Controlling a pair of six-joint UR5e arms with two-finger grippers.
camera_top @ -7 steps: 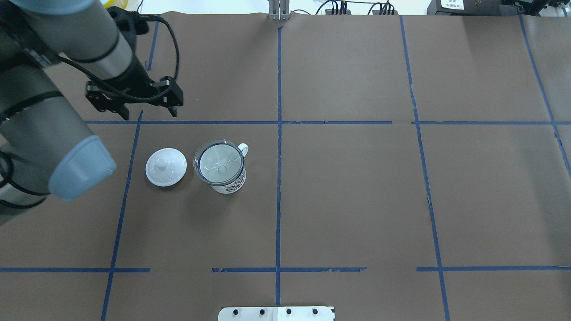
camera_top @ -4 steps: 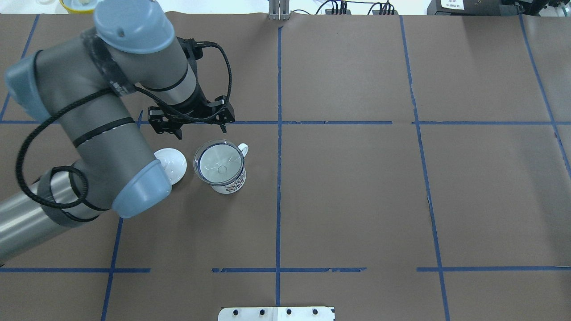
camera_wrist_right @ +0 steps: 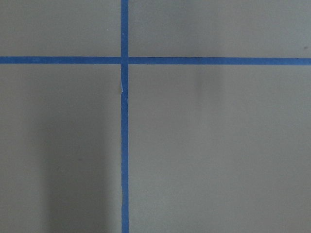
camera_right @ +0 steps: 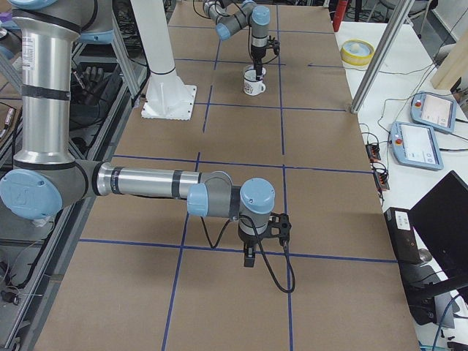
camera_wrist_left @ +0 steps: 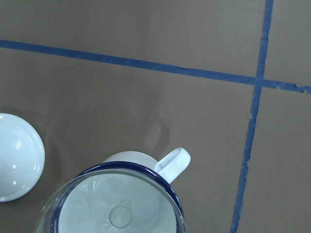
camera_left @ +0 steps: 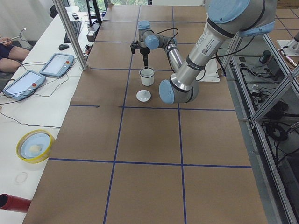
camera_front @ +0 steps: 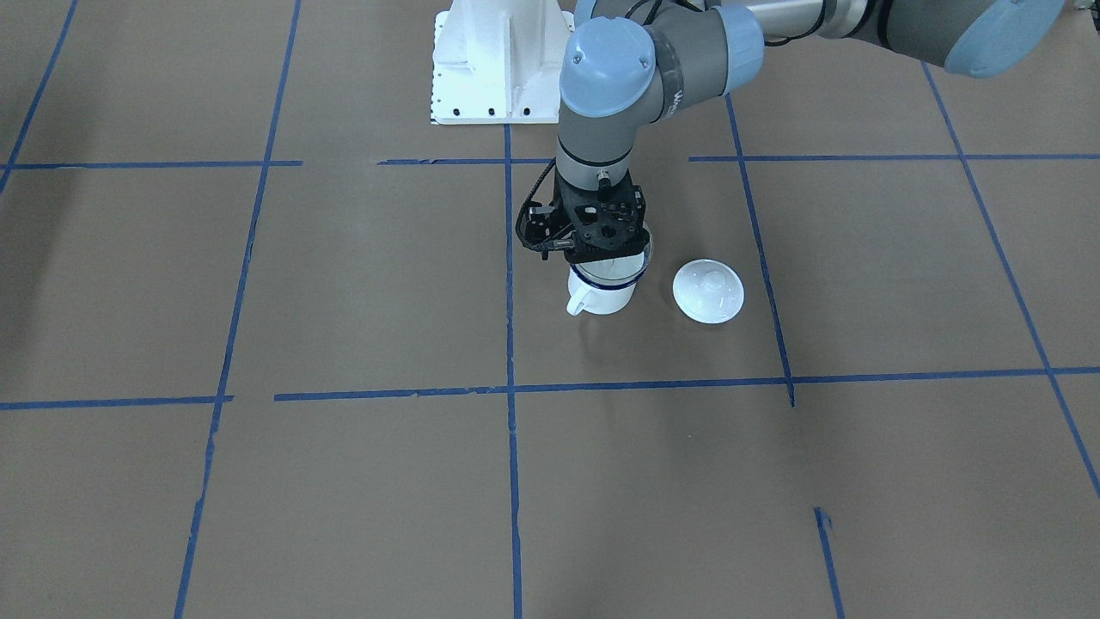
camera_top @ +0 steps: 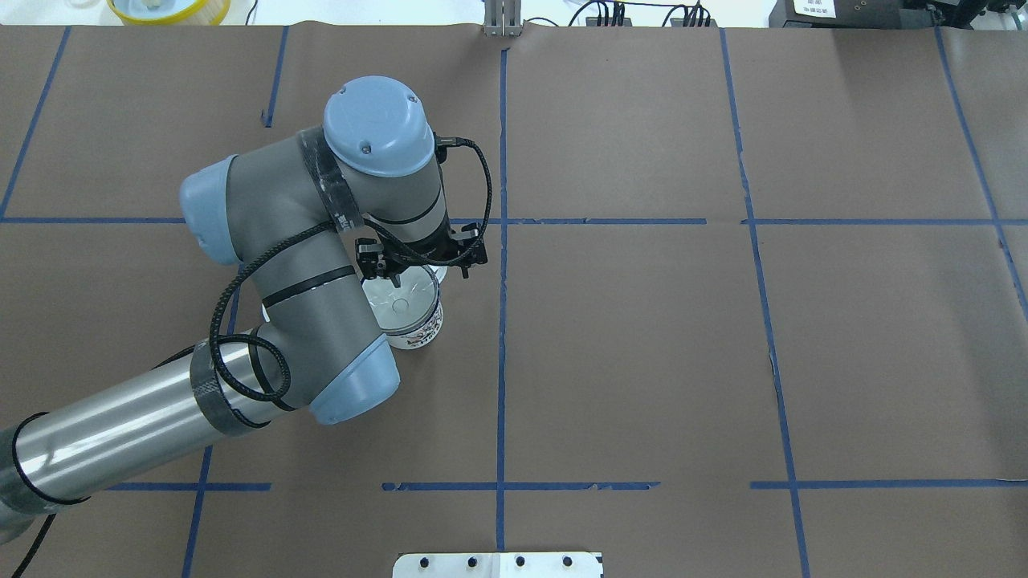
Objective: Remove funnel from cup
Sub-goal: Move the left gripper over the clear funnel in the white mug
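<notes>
My left pincer [camera_top: 431,277] hangs with its jaws spread, straight above the funnel [camera_top: 399,304]. Its fingertips are close over the clear rim, and I can't tell if they touch. The funnel sits in the cup [camera_top: 418,333] right beneath the pincer. The white lid [camera_front: 708,291] lies beside the cup on the worktop [camera_top: 642,361]. My right pincer [camera_right: 248,257] is well apart from them. It's spread.

brown paper table [camera_top: 642,361], blue tape grid [camera_top: 602,221], white side bench [camera_left: 28,116], tablets [camera_left: 57,64]

Left wrist view's edges crop cup [camera_wrist_left: 136,158], funnel [camera_wrist_left: 116,204] and lid [camera_wrist_left: 17,158]
</notes>
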